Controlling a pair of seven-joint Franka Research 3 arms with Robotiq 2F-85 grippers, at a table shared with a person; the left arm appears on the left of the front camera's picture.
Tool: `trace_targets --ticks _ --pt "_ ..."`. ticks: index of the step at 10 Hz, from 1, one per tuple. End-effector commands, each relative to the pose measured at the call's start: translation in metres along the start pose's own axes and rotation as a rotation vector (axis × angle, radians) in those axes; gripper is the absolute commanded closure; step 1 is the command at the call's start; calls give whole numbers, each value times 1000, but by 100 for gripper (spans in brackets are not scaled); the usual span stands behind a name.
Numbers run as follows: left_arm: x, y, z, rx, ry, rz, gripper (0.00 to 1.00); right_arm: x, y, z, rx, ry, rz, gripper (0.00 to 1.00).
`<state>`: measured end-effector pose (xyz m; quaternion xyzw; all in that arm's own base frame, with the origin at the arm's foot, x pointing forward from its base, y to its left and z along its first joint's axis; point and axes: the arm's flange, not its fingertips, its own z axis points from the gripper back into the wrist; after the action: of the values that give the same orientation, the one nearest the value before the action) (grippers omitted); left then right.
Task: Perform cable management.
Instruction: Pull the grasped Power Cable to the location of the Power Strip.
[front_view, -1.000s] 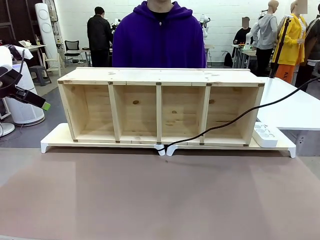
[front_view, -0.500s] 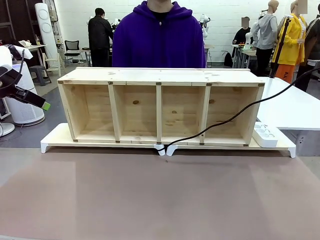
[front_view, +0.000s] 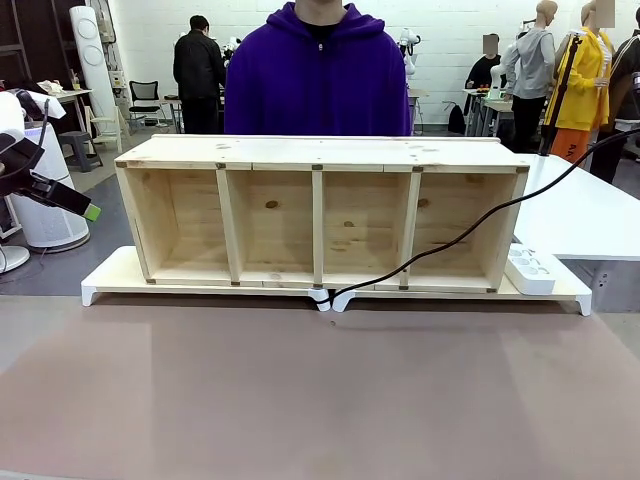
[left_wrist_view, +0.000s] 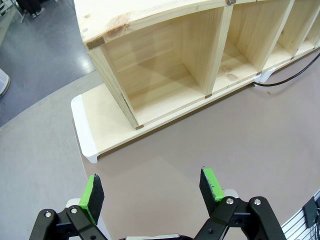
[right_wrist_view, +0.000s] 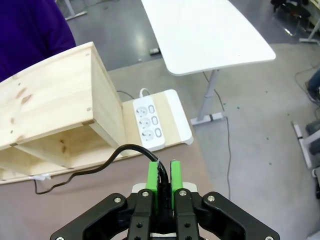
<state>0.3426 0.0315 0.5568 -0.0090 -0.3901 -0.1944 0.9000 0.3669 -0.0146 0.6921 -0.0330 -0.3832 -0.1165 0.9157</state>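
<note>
Right gripper (right_wrist_view: 162, 172), clamped on the cable (right_wrist_view: 131, 146) beside the wooden shelf (front_view: 320, 150), should lift slack gently clear of the shelf corner; left gripper (left_wrist_view: 151, 186) hangs spread wide.

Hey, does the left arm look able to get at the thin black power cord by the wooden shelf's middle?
Probably yes: the left gripper hangs open above bare brown mat, nothing lying between it and the thin black power cord.
</note>
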Motion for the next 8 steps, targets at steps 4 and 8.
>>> trace_targets --ticks 4,8 --pt "-1 0 -1 -2 -7 8 0 21 1 -27 19 47 82 87" --pt "-1 0 -1 -2 -7 8 0 62 22 -54 77 230 135 87"
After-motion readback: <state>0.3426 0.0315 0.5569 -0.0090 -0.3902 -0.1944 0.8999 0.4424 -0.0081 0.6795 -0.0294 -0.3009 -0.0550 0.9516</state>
